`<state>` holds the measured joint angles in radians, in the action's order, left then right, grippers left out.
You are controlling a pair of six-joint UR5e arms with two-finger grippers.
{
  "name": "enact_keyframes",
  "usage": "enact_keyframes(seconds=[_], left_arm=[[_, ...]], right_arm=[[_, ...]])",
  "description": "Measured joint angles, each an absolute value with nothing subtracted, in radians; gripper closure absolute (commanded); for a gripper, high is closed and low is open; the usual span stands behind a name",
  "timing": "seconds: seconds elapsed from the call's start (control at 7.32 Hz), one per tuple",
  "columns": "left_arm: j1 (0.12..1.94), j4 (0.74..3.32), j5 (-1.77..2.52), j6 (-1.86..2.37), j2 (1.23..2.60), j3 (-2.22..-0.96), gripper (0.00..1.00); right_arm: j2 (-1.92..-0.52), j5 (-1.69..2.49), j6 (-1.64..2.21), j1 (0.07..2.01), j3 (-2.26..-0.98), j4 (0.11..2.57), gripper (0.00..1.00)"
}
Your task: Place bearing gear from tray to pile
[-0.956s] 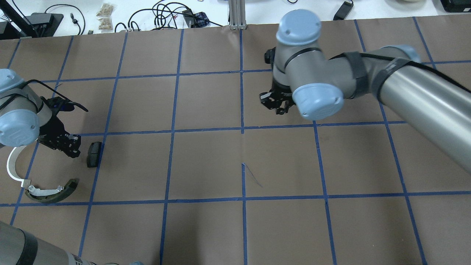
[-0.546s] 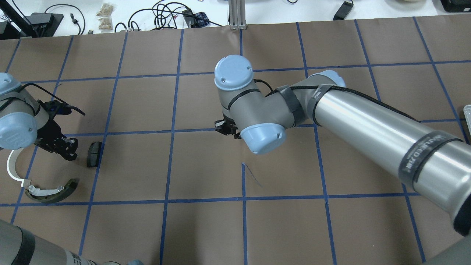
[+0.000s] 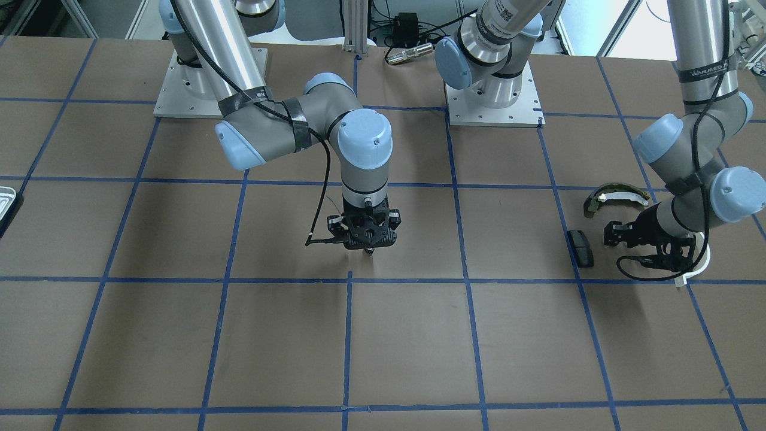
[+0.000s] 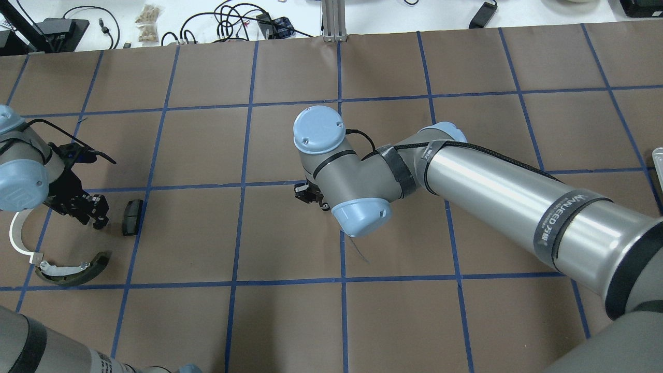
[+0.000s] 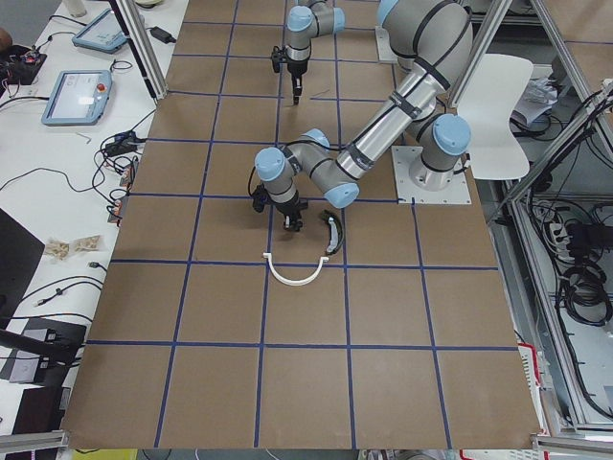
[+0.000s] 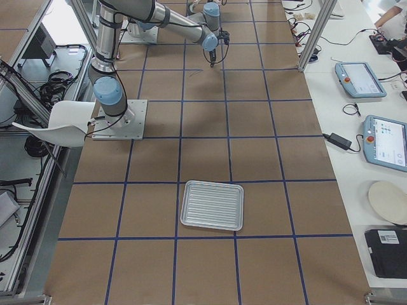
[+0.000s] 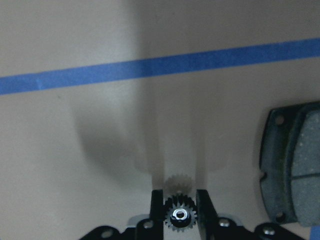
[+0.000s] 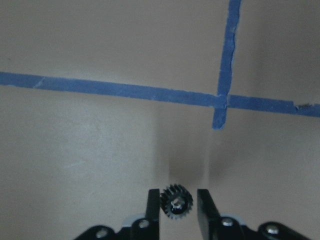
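We see the right arm [image 4: 466, 181] stretched out over the middle of the desk [image 4: 290, 321], its wrist pointing straight down close to a crossing of the blue tape lines [image 8: 222, 100]. In the right wrist view the right jaws stand only a narrow way apart. Between them sits a small black toothed bearing gear [image 8: 176, 202] with a bright hub, and the jaws are opening, with a gap on one side of it. This gear is well apart from the tray [image 6: 212, 204], a shallow ridged one lying flat toward the robot's right end of the desk. It is also well apart from the pile [image 4: 77, 270] at the other end.

The left arm [image 4: 20, 176] is bent low by that pile. The left jaws are likewise drawn narrow, and we find a second gear [image 7: 180, 215] of the same kind pinched between their tips. Just beside these jaws lies the black pad [image 4: 132, 216], flat on the paper and not touching them. Nearer the robot lies the olive brake shoe [image 3: 619, 190]. The white arc [image 4: 15, 235] curves partly under the left wrist, with one end close by the shoe; we cannot tell whether the two touch
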<state>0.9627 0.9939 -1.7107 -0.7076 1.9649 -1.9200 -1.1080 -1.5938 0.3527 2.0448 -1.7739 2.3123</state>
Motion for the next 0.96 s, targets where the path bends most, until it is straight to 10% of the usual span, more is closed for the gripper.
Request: enact_keyframes(seconds=[0.96], left_arm=[[1.384,1.145,-1.643,-0.258,1.893,-1.742,0.00]], right_arm=[[-1.452,-1.592,-0.087,1.661,-1.643,1.863,0.00]])
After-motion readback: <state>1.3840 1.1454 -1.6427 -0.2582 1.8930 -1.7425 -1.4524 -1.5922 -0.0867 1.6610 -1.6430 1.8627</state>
